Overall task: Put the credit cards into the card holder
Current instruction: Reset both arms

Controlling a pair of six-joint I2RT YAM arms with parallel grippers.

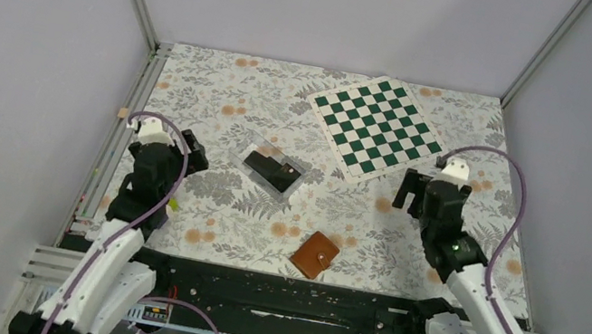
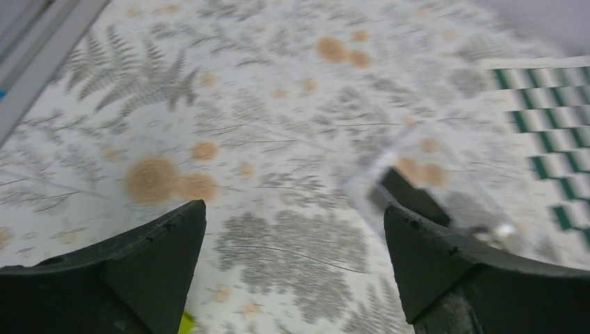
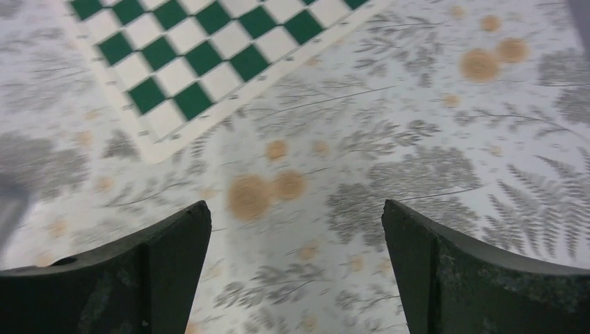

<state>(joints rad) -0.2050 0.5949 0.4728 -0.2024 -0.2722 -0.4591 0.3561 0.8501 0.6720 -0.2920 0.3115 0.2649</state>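
The credit cards [image 1: 272, 172] are a dark stack lying inside a clear plastic box [image 1: 263, 148] at mid-table. In the left wrist view the cards [image 2: 408, 198] show blurred behind the right finger. The card holder [image 1: 315, 254] is a small tan-brown wallet, closed, lying flat near the front edge, apart from both arms. My left gripper [image 1: 194, 154] hangs open just left of the box, and between its fingers [image 2: 296, 223] there is only tablecloth. My right gripper [image 1: 406, 189] is open near the chessboard's front corner, with nothing held [image 3: 296, 223].
A green-and-white chessboard mat [image 1: 376, 127] lies at the back right, seen also as a chessboard corner [image 3: 202, 62] in the right wrist view. A metal rail [image 1: 124, 118] runs along the table's left edge. Grey walls close in three sides.
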